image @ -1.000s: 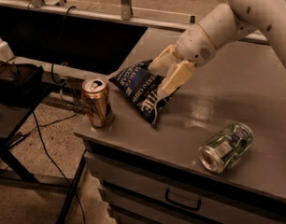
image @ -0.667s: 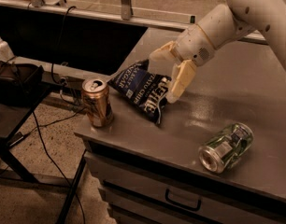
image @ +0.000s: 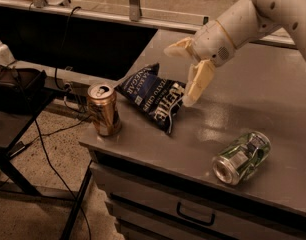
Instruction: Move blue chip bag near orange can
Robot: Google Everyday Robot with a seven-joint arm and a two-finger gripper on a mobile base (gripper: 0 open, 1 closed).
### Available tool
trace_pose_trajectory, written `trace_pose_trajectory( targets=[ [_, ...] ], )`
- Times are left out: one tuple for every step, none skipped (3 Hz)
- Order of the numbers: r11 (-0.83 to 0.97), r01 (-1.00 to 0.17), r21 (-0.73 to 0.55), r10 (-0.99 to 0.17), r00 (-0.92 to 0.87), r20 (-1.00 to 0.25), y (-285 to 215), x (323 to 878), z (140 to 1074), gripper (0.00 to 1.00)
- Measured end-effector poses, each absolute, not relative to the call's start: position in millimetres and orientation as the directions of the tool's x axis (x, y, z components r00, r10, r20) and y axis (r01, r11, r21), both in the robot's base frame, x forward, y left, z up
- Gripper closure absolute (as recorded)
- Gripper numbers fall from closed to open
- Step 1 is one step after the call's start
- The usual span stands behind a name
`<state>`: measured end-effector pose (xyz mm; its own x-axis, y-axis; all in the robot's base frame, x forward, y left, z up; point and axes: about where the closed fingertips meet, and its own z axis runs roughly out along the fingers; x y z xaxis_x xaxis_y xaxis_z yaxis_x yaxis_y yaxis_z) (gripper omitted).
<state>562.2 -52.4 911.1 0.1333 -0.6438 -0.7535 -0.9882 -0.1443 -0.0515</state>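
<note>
Gripper (image: 178, 76) hung spread and empty at the blue chip bag (image: 152, 97)'s right edge. Bag lay just beside the orange can (image: 104, 110), so placement looked done. Next move: lift clear without snagging it.

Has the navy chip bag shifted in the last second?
No. The crinkled navy-blue chip bag keeps the same gap to the upright copper-orange metal can; the tool hangs open at the bag's side away from it.

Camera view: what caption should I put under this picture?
Robot gripper, jaws open, beside the blue chip bag lying next to the upright orange can on a grey table.
</note>
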Motion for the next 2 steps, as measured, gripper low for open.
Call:
trace_pose_trajectory(
  targets=[
    [-0.157,-0.978,-0.136,-0.631,0.205,-0.748,-61.3,559.3,936.9,0.0],
    [-0.156,-0.978,-0.136,-0.631,0.205,-0.748,-61.3,559.3,936.9,0.0]
  ],
)
